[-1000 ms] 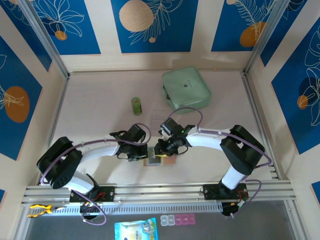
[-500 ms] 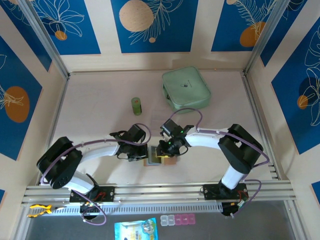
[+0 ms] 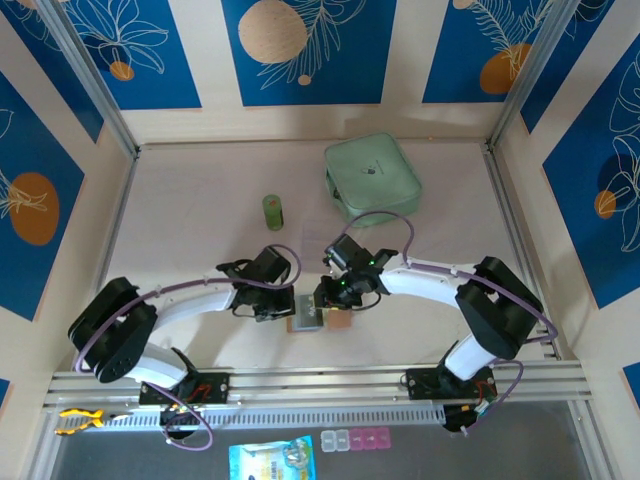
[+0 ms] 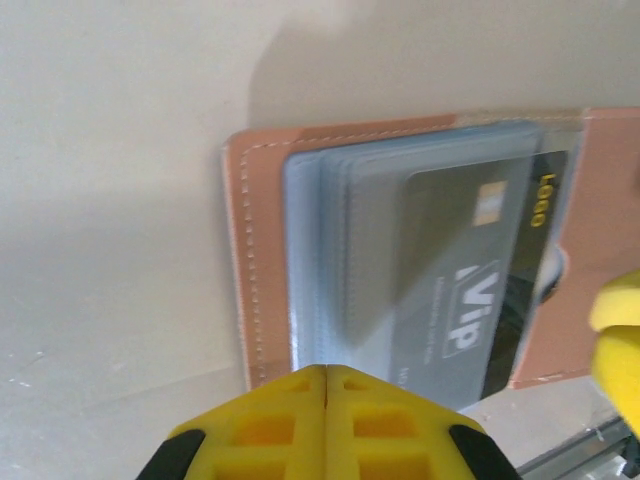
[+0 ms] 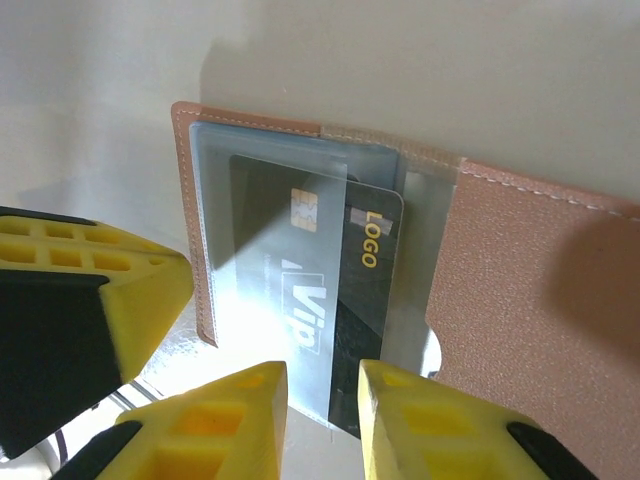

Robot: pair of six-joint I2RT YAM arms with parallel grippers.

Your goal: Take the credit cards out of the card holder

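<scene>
The table (image 3: 200, 200) carries a mint-green zip case (image 3: 371, 178) toward its far edge, right of the middle. The left gripper (image 4: 327, 375) and the right gripper (image 5: 323, 375) meet over the middle of the near edge. The left one's fingers are pressed together at the card holder's (image 5: 530, 270) edge; the right one's fingers stand slightly apart, straddling the sticking-out end of a dark card (image 5: 300, 270). I can't tell if they touch it. The card holder lies open and flat there, its card half out of a clear pocket. A small green cylinder (image 3: 273, 211) stands upright near the table's middle.
</scene>
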